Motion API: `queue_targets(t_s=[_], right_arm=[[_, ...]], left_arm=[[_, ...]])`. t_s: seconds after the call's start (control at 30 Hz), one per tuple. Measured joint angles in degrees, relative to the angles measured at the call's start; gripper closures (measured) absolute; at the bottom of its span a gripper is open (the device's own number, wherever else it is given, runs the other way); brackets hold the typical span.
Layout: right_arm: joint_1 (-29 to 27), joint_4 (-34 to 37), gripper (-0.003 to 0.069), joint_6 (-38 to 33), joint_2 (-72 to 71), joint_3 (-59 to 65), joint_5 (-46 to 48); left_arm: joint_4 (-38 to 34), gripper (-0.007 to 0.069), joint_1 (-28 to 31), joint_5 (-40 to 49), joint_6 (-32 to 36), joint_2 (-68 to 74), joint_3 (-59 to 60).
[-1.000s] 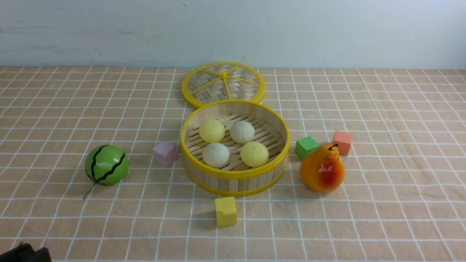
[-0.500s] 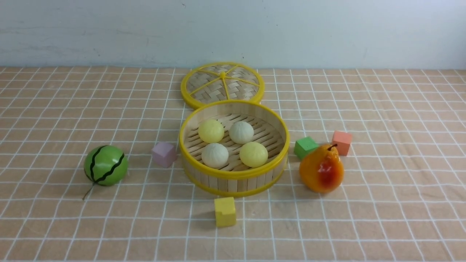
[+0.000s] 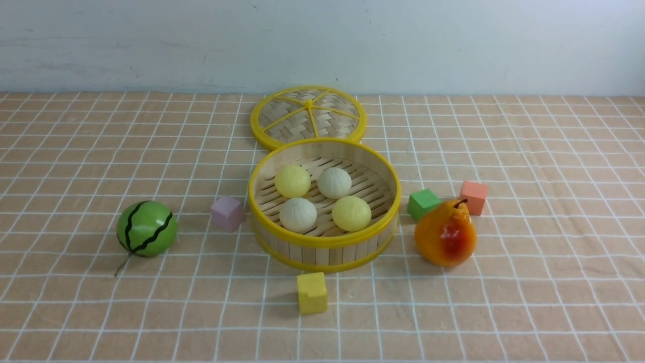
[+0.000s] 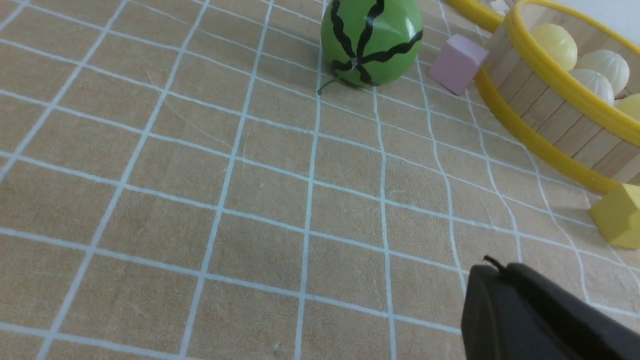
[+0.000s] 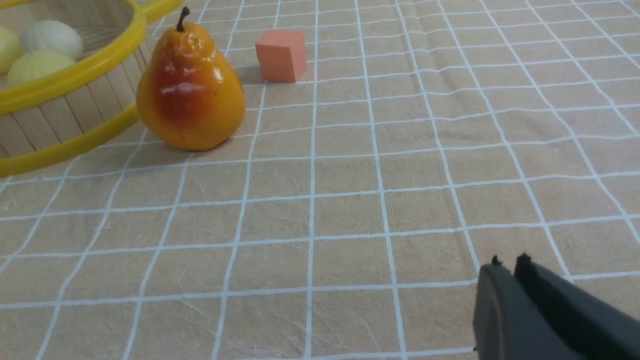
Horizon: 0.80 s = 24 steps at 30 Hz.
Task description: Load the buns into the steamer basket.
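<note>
I see all four buns [image 3: 322, 197] sitting inside the steamer basket [image 3: 325, 241] at the centre of the surface [image 3: 529, 282]: pale yellow ones at 10 and 4 o'clock on the slatted floor, off-white pleated ones at 2 and 8 o'clock, close together. Taking the basket as my dial centre in the front view, the flat woven lid [image 3: 308, 117] lies at 12 o'clock, its rim just meeting the basket's. A pink cube [image 3: 228, 213] sits just beside the wall at 9 o'clock, with the green striped watermelon ball [image 3: 147, 228] farther out the same way. A yellow cube [image 3: 312, 292] rests near 6 o'clock. At 3 o'clock I have a green cube [image 3: 423, 203], the pear [image 3: 446, 234] standing upright near it, and an orange cube [image 3: 473, 197] behind. My left gripper [image 4: 492, 272] has its jaws pressed together over bare cloth, holding nothing. My right gripper [image 5: 507, 266] is also empty, jaws nearly together with a thin slit between the tips
</note>
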Motion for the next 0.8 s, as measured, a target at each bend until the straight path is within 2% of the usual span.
queue_targets(t_s=[0.8], right_arm=[[0.0,0.0,0.0592,0.0,0.0,0.0,0.0]], left_arm=[[0.0,0.0636,0.0,0.0,0.0,0.0,0.0]])
